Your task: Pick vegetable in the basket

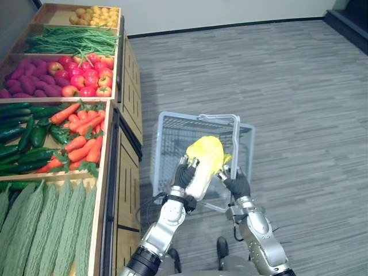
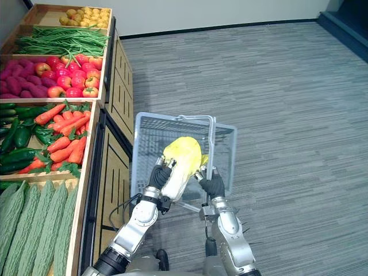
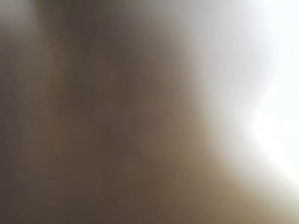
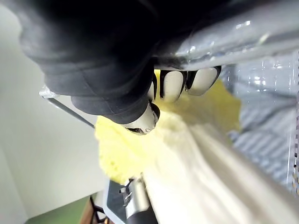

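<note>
- Fingers [image 2: 156, 168] of the left hand [image 1: 184, 175] curl closed round the pale stalk end of the cabbage [image 1: 204, 156]. The far side of the grasp is hidden behind the stalk, and the left wrist view is too blurred to add detail.
- Cabbage: held clear in the air, tilted with its yellow leafy head away from the robot, above the near part of the basket [image 1: 172, 144] and not yet resting inside it.
- Fingers [image 4: 172, 85] of the right hand [image 1: 237, 184] are curled narrowly round the basket's handle [image 1: 236, 144], with the yellow leaves just beyond their tips.
- Step in hand, as judged: lowering the cabbage into the basket. It is done well by keeping the head left of the raised handle, then down toward the middle of the mesh floor.
- Release is best left until the stalk is borne by the basket. The right hand should keep the handle level so the load does not tip.
</note>
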Available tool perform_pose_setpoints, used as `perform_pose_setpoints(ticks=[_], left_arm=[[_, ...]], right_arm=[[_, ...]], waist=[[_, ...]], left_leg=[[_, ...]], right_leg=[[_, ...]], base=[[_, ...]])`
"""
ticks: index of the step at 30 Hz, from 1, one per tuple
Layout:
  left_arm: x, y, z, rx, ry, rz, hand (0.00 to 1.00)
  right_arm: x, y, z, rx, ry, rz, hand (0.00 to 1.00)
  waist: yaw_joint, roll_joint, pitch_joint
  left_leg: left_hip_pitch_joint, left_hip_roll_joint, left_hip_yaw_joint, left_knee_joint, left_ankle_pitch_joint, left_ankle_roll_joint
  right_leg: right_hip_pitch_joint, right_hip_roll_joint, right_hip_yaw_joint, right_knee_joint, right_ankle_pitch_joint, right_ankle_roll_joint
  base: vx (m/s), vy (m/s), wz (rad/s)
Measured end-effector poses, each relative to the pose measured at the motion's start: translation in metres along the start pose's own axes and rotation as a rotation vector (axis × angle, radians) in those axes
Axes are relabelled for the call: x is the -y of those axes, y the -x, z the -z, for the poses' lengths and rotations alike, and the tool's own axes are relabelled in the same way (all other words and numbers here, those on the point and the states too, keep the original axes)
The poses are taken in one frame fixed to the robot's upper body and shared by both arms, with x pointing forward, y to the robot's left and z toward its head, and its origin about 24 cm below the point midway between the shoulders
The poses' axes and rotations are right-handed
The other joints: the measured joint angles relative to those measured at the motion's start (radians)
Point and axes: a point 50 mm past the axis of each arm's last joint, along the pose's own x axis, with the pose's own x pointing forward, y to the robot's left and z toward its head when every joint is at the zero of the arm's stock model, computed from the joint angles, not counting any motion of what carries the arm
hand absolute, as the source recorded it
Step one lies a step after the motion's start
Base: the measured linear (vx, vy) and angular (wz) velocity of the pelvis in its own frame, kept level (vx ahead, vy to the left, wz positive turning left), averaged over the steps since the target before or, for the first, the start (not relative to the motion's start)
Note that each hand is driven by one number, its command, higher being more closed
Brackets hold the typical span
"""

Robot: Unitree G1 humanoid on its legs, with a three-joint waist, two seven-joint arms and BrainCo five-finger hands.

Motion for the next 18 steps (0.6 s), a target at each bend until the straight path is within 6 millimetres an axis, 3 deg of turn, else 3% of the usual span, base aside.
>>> perform_pose_setpoints(ticks=[3,10,18], left_arm=[[-0.002,0.0,0.007,-0.034,-0.029,-0.004,0.0],[0.0,0.0,0.008,-0.027,-0.091,0.007,0.0],[0.013,0.004,-0.007,0.08,-0.187,0.108,0.0]], right_arm=[[-0.001,0.004,0.002,-0.012,-0.043,-0.007,1.0],[0.0,0.004,0.003,-0.024,-0.083,0.001,1.0],[0.008,0.02,0.017,-0.088,-0.084,0.055,1.0]], waist=[[-0.003,-0.015,-0.004],[-0.008,-0.022,-0.008],[-0.007,-0.028,-0.014]], left_leg=[[0.012,0.0,0.003,-0.018,0.0,0.0],[0.027,-0.003,0.013,-0.036,0.001,0.0],[0.054,-0.009,-0.008,-0.065,0.009,0.003]], right_leg=[[0.0,0.003,0.004,0.0,-0.007,0.01],[0.001,0.001,0.012,0.0,-0.008,0.012],[0.022,-0.001,-0.003,0.002,-0.007,0.013]], base=[[0.0,-0.011,-0.06],[0.01,0.008,-0.04],[0.02,0.022,0.09]])
